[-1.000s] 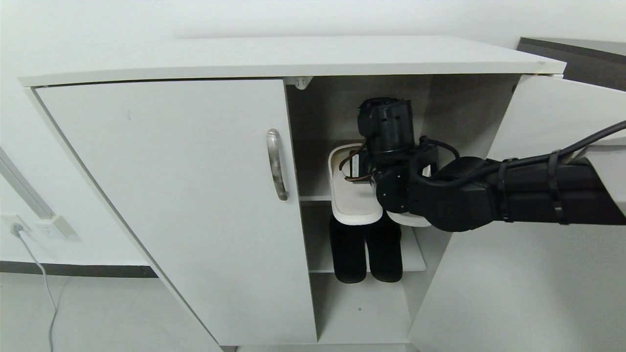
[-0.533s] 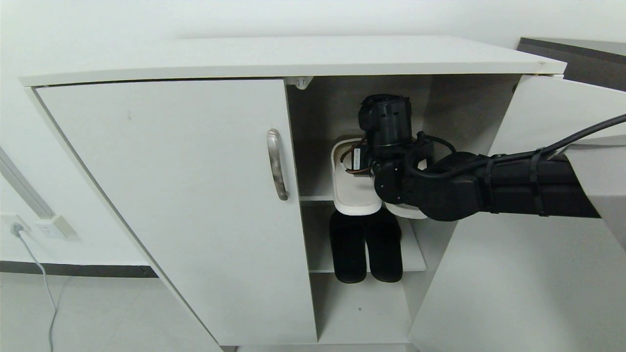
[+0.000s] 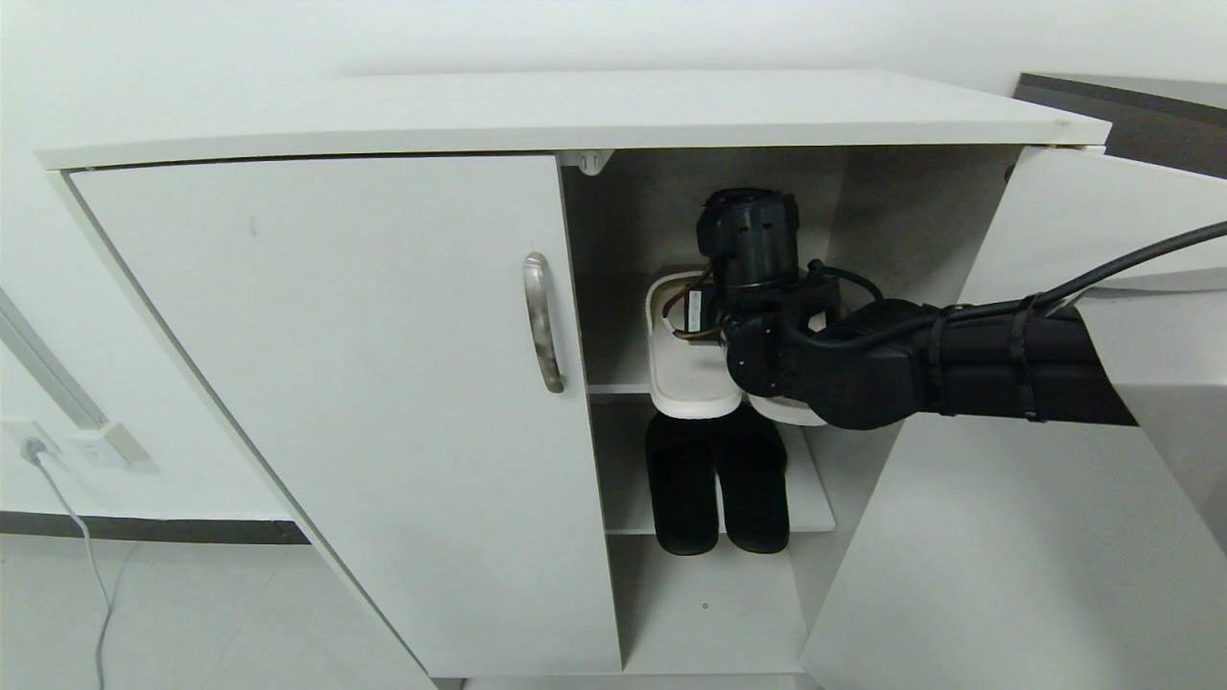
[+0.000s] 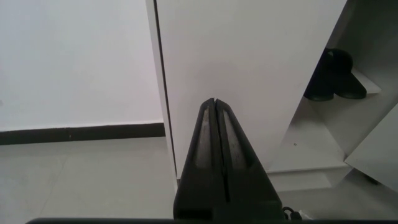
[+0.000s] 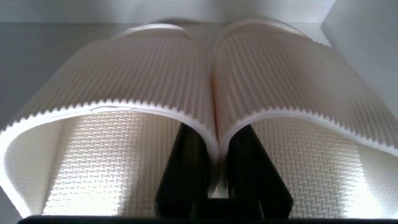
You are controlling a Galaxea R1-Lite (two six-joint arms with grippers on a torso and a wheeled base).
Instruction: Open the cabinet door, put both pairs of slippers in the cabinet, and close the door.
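Right gripper pinches the inner strap edges of both white slippers together inside the cabinet, whose right door stands open; their heels jut past the upper shelf, toes hidden by the arm. Black slippers lie on the shelf below. Left gripper, fingers pressed together, hangs before the closed left door.

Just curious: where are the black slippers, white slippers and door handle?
black slippers [image 3: 682, 489], head view, one slipper's upper.
white slippers [image 5: 143, 68], right wrist view, ribbed strap.
door handle [image 3: 542, 324], head view, middle.
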